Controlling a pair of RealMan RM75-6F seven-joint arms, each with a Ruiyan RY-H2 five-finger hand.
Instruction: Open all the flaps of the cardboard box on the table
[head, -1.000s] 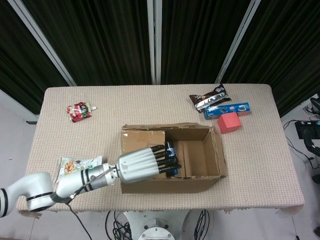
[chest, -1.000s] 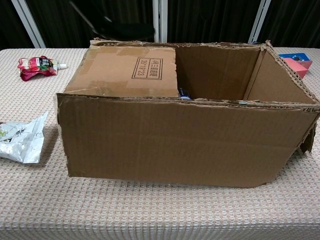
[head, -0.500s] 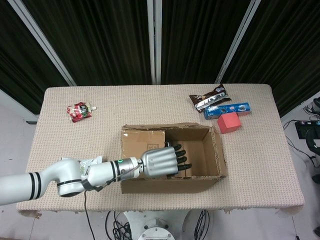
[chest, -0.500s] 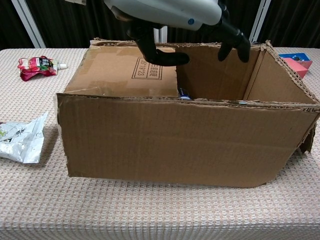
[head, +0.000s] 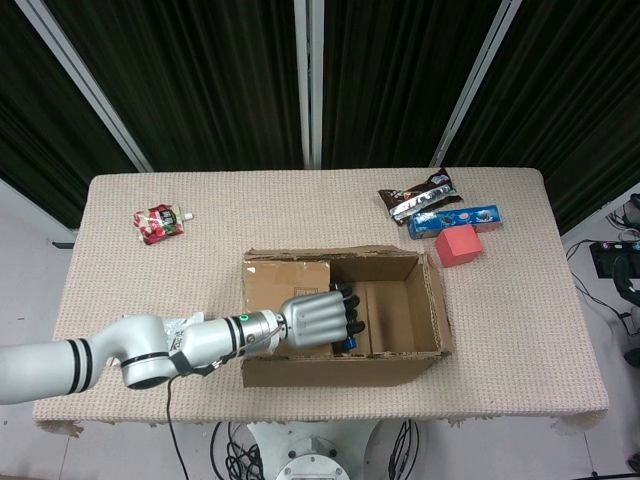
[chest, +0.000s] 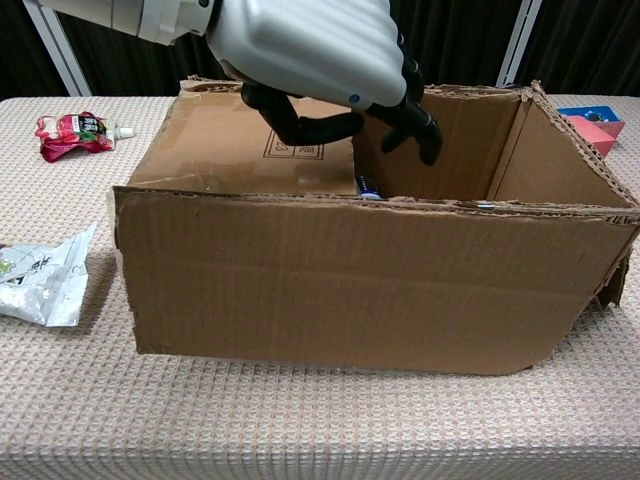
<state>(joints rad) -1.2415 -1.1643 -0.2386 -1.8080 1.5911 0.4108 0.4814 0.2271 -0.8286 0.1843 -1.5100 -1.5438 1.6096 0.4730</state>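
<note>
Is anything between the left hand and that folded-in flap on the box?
Nothing visible. The left hand hangs just above the folded-in flap of the cardboard box, fingers curled down by the flap's free edge over the open half. Whether they touch it is unclear.

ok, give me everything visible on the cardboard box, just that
The cardboard box is plain brown corrugated board with ragged edges, standing upright near the table's front edge. One flap with a printed label is folded flat over its left end; the rest of the top is open, and a small blue thing shows inside. The left hand hangs over the flap's free edge, dark fingers curled down into the opening; whether they touch the flap is unclear.
</note>
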